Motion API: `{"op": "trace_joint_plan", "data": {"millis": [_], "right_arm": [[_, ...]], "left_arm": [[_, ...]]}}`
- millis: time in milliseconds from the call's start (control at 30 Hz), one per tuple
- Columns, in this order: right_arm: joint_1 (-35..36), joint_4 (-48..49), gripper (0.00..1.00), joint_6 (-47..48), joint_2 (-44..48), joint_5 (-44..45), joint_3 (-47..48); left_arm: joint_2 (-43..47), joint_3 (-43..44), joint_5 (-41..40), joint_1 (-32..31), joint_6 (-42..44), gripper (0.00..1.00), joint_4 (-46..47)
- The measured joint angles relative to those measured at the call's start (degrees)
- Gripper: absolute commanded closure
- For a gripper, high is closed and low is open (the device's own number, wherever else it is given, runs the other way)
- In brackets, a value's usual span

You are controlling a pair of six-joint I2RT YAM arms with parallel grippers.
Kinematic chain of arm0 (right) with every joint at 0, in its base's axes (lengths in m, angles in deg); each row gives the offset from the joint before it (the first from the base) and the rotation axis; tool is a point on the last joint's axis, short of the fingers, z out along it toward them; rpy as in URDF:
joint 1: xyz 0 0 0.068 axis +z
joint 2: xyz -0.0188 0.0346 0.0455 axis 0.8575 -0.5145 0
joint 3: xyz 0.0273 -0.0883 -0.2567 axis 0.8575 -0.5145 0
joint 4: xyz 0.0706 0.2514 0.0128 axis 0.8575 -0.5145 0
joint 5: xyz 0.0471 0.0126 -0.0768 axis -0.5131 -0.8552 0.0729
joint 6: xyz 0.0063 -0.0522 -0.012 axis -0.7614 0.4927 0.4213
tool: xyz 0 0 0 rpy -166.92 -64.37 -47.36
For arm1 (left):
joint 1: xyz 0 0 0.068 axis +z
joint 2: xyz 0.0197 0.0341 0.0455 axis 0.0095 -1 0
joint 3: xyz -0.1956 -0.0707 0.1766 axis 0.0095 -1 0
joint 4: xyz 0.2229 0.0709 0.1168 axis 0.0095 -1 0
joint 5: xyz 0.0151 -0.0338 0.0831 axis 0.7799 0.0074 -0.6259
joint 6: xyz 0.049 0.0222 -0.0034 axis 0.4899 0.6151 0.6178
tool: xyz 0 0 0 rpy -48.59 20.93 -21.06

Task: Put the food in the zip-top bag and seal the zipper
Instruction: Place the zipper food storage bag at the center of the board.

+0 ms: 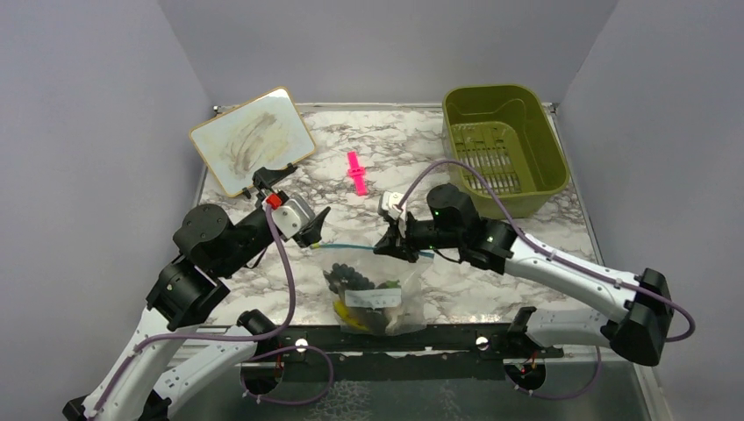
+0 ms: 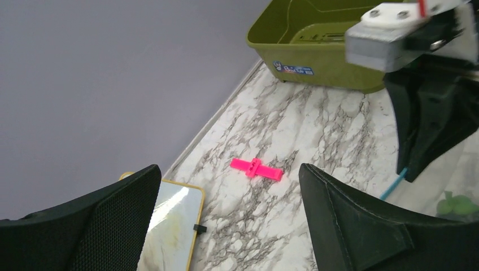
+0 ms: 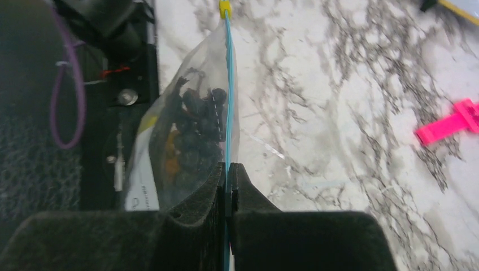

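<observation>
Plastic, clear and floppy, forms the zip-top bag [image 1: 411,288], which hangs from the right gripper above the near edge of the white, grey-veined marble table [image 1: 395,140], between the two arms, with its lower end over the dark rail there. Through its wrinkled film shows the food [image 1: 355,281]: a dark, knobbly grape-like bunch, a yellow curved piece and a spot of orange, beside a white label patch. The zipper [image 1: 351,248] is a thin blue-teal strip stretched straight along the bag's far edge, with a small yellow tip at its left end. The right gripper [image 3: 227,175] has its black, matte fingers pressed together on this strip, near its right end. The left gripper [image 1: 318,232] sits just beside the strip's left end with its mesh-textured fingers spread wide and nothing between them; whether it touches the strip I cannot tell. Farther back, well apart from the bag, a bright pink clip [image 1: 355,173] lies flat on the marble. An olive-green bin [image 1: 546,149], glossy, round-cornered and slotted on its floor, stands in the far right corner. A smeared whiteboard [image 1: 253,140] with a pale yellow frame rests tilted at the far left.
</observation>
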Motion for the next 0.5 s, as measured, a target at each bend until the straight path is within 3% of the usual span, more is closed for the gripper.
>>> {"op": "trace_joint_plan", "data": {"millis": [200,500], "right_arm": [[-7.45,4.68,0.99,1.60,-7.08,7.28,-1.73],[-16.00,9.20,0.95,11.06,-21.53,10.03,0.72]], "left_arm": [[-0.76,-0.33,-2.43,0.00,-2.03,0.00,0.24],[-0.07,-3.17,-3.63,0.00,-4.61,0.01,0.42]]}}
